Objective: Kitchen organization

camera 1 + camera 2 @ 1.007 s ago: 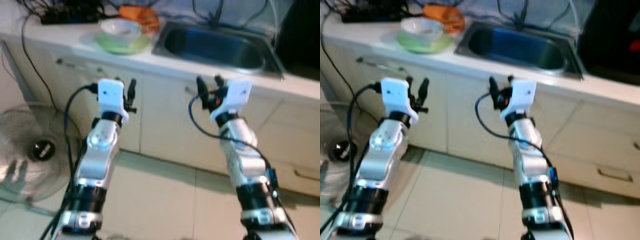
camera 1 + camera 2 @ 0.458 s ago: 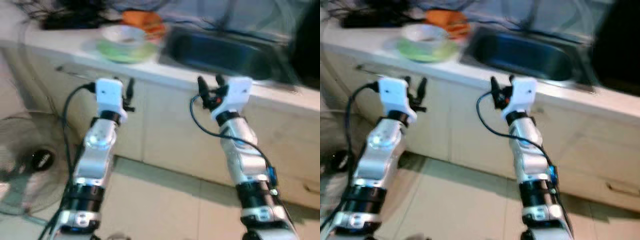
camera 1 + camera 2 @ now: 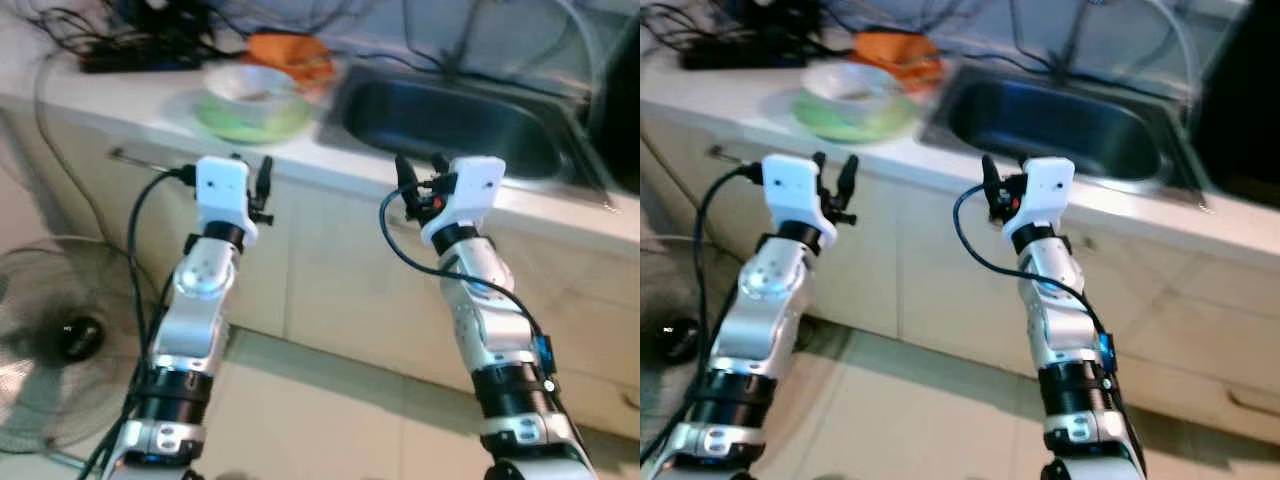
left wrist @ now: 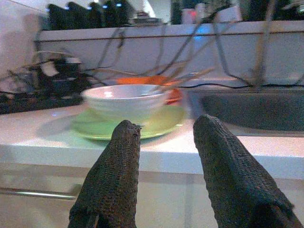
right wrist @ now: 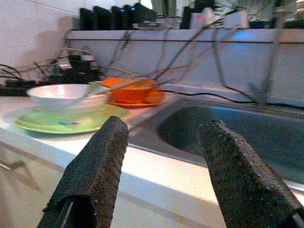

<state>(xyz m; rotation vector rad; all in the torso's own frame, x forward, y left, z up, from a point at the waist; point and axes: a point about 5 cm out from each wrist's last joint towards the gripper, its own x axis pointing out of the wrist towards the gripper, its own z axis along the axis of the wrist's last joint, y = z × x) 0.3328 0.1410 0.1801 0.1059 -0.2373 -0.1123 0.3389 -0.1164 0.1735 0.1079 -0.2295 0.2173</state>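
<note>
A white bowl (image 3: 250, 82) sits on a green plate (image 3: 228, 122) on the white counter (image 3: 120, 95), with an orange dish (image 3: 295, 50) just behind it. The steel sink (image 3: 450, 115) lies to the right of them. Both arms are raised in front of the counter edge. My left gripper (image 3: 250, 170) is open and empty, below and in front of the green plate. My right gripper (image 3: 418, 168) is open and empty at the sink's front rim. In the left wrist view the bowl (image 4: 126, 100) stands beyond the fingertips (image 4: 127, 130).
Black cables and a power strip (image 3: 140, 55) lie at the counter's back left. Cabinet doors with a bar handle (image 3: 140, 160) stand below the counter. A floor fan (image 3: 50, 350) stands at the lower left on the tiled floor (image 3: 330, 400).
The whole picture has shifted, so the camera has moved; the counter and sink sit slightly lower and nearer. Both arms keep the same raised pose with open fingers.
</note>
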